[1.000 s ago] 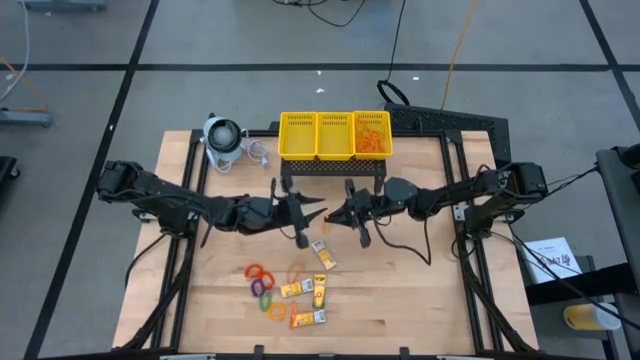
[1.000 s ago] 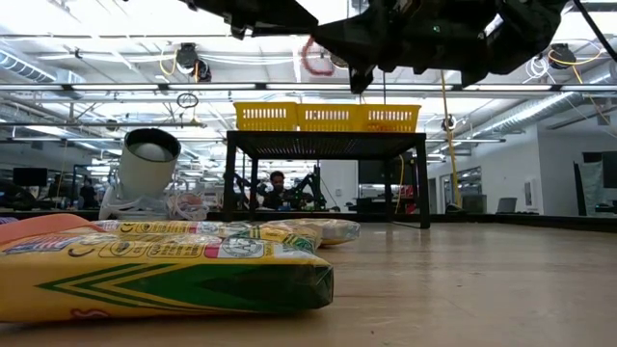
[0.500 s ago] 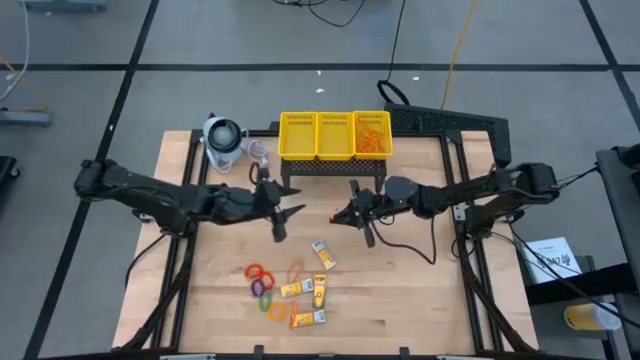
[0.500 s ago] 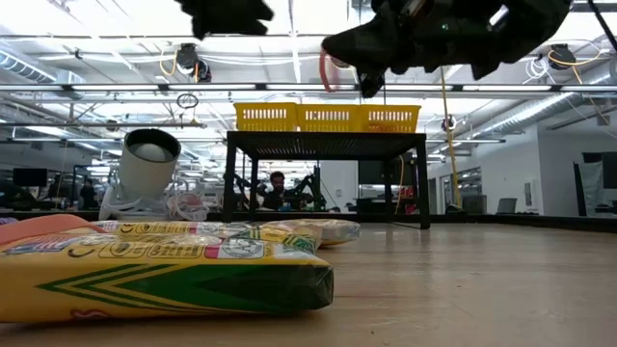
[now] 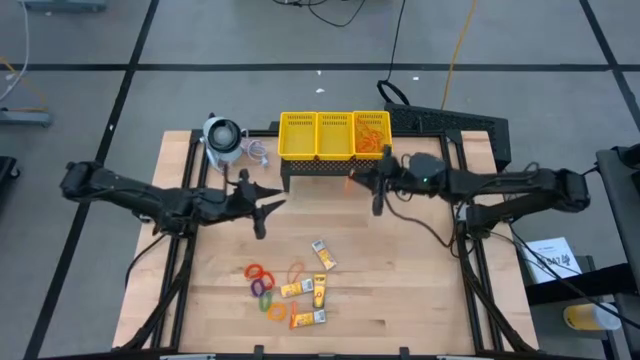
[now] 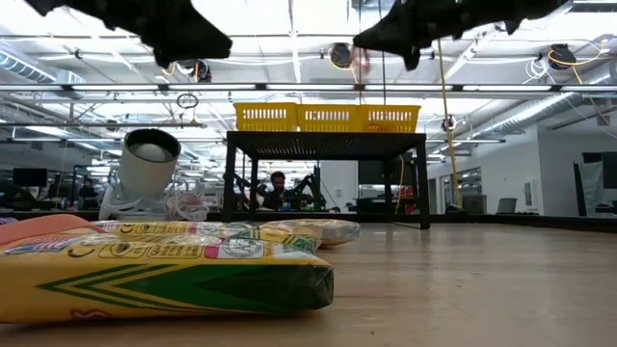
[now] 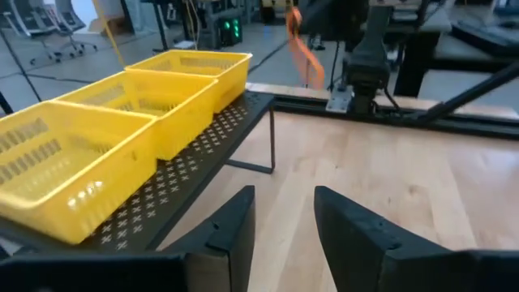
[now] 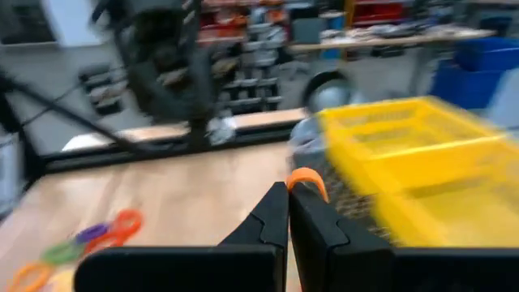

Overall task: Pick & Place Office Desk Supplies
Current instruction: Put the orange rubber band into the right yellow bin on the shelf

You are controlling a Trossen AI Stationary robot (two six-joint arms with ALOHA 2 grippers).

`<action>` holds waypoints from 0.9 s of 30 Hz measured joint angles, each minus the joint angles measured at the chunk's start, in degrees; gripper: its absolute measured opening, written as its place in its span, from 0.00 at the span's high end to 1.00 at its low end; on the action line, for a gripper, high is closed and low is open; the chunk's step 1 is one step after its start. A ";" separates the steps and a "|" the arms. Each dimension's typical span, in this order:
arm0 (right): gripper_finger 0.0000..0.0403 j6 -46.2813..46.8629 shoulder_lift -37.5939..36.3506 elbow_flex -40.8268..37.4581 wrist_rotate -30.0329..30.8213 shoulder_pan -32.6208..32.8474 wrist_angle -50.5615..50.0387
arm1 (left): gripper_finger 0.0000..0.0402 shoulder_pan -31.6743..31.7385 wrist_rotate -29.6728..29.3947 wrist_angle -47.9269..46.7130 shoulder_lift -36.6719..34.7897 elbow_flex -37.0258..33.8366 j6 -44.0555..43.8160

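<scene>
Right hand (image 8: 287,193) is pinched on a thin orange rubber-band loop (image 8: 306,178), just beside the yellow mesh three-compartment basket (image 5: 335,135). Next I'd carry it over the band compartment and release. Left hand (image 7: 282,215) empty, fingers apart.

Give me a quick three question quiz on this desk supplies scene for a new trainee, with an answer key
1. True or false: the right gripper has its fingers shut on an orange rubber band.
2. Which compartment of the yellow basket, seen from above, already holds orange rubber bands? A) the left one B) the middle one C) the right one
3. Fill in the missing word: the left gripper hangs over the table with nothing between its ______.

Key
1. True. The band sticks out from between the closed fingers.
2. C. The orange pile lies in the right compartment; the other two look empty.
3. fingers. They stand apart in the left wrist view.
</scene>
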 joint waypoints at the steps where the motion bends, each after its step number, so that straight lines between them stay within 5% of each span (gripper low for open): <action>1: 1.00 -0.61 -0.57 0.93 1.36 -0.78 -1.60 | 0.67 0.02 -0.09 0.77 -0.96 -1.21 -0.36; 5: 1.00 -3.88 -0.80 5.16 7.06 -5.09 -8.64 | 0.67 0.04 -0.41 3.65 -3.40 -5.32 -2.76; 16: 1.00 -3.00 0.20 8.75 6.91 -19.01 -18.48 | 0.67 0.02 0.09 4.28 -3.35 -7.53 -7.13; 27: 1.00 -0.63 0.21 7.83 6.81 -21.40 -19.97 | 0.67 0.04 0.09 4.32 -3.34 -7.53 -6.62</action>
